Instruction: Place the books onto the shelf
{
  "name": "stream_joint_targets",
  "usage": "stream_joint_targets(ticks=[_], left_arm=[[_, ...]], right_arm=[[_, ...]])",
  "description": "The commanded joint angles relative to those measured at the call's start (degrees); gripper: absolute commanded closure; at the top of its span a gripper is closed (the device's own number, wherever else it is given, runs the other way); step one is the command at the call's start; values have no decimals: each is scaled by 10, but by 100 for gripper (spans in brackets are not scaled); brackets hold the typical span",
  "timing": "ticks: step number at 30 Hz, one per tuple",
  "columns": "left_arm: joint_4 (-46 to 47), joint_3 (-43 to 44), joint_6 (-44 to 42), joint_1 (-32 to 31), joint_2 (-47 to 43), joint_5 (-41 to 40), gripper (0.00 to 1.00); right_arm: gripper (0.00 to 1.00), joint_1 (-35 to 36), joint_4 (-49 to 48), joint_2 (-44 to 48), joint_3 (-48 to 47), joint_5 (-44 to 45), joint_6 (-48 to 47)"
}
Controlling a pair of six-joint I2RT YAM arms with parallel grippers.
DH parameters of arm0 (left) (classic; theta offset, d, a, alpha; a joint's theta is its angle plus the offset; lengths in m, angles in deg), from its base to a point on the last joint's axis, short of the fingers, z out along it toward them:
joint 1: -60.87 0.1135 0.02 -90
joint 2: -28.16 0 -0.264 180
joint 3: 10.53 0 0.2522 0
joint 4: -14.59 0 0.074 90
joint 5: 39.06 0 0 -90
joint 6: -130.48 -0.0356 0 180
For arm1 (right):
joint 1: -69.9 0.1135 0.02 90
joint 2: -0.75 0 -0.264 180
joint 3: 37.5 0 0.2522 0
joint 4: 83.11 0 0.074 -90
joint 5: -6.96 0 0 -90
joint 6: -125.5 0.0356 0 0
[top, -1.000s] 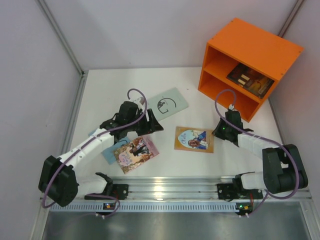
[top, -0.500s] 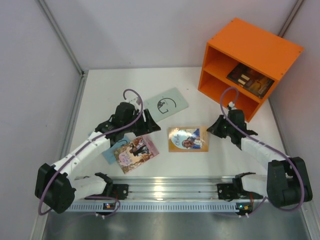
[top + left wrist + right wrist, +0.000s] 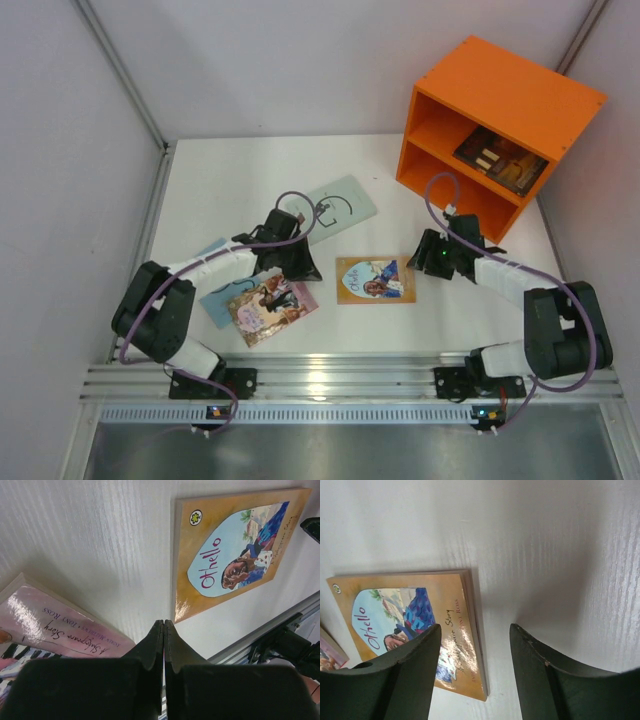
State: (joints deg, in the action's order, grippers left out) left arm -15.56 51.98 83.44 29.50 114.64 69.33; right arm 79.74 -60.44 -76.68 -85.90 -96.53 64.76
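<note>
White table (image 3: 220,190) | grey walls (image 3: 280,60) | left gripper (image 3: 163,624) together | right gripper (image 3: 475,628) apart

The right gripper (image 3: 475,627) stands with its two dark fingers (image 3: 410,670) parted, and the white table (image 3: 545,555) shows in the gap between them. An orange-edged book (image 3: 395,610) titled "Othello" lies flat on the table, its cover partly hidden behind the finger at the view's left, while its short page edge reaches into the gap and stops short of the other finger, which has only bare table beyond it. Past the left finger, at the very edge of the view, a corner of a pink book (image 3: 327,655) peeks in near the Othello cover.
</note>
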Motion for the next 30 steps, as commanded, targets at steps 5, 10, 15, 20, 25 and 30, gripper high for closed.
stream_joint_targets(ticks=[5,10,15,20,25,30], left_arm=[[71,20,10,-7,50,-5,100],[92,20,17,-11,84,-2,100],[97,28,17,-12,101,2,100],[103,35,18,-14,121,10,100],[103,39,15,-16,135,10,100],[114,38,18,-19,142,12,100]], right_arm=[[43,15,-26,-21,11,-3,-49],[43,46,-63,-37,19,-34,-56],[44,47,-57,-40,7,-36,-71],[45,52,-59,-42,0,-62,-75],[51,57,-55,-26,2,-66,-72],[54,59,-57,-18,4,-61,-81]])
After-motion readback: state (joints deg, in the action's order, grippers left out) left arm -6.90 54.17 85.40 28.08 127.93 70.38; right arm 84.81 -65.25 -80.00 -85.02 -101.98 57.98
